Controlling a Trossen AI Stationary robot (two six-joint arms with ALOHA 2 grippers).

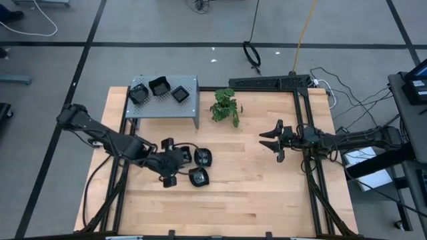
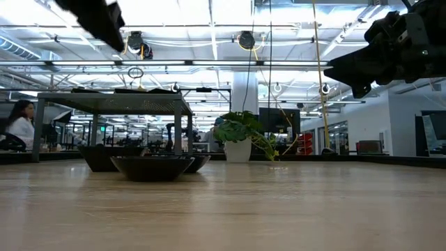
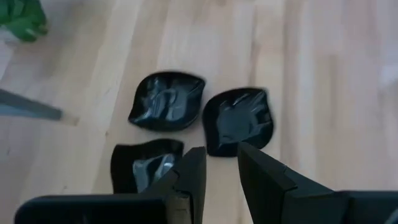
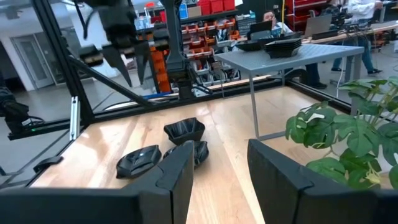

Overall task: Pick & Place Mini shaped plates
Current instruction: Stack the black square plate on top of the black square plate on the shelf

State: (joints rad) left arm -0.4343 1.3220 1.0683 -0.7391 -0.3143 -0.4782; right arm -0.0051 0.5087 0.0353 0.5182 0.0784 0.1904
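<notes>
Three glossy black mini plates lie flat on the wooden table in a close group: one wavy-edged [image 3: 166, 101], one rounded [image 3: 239, 120], and one [image 3: 146, 165] partly behind my finger. The high view shows all three of them [image 1: 202, 157] [image 1: 198, 177]. More plates [image 1: 159, 85], some stacked, sit in three places on the grey perforated shelf [image 1: 190, 107]. My left gripper [image 3: 221, 155] hovers above the table group, open by a narrow gap and raised well clear in the low view [image 2: 104, 21]. My right gripper [image 1: 267, 139] hangs open in the air at the table's right, holding nothing.
A small green potted plant [image 1: 225, 107] stands right of the shelf, near the table's far edge. A black frame rail [image 1: 303, 133] runs along the right side. Bare wood lies between the plate group and my right gripper. People sit in the room beyond [image 2: 21, 122].
</notes>
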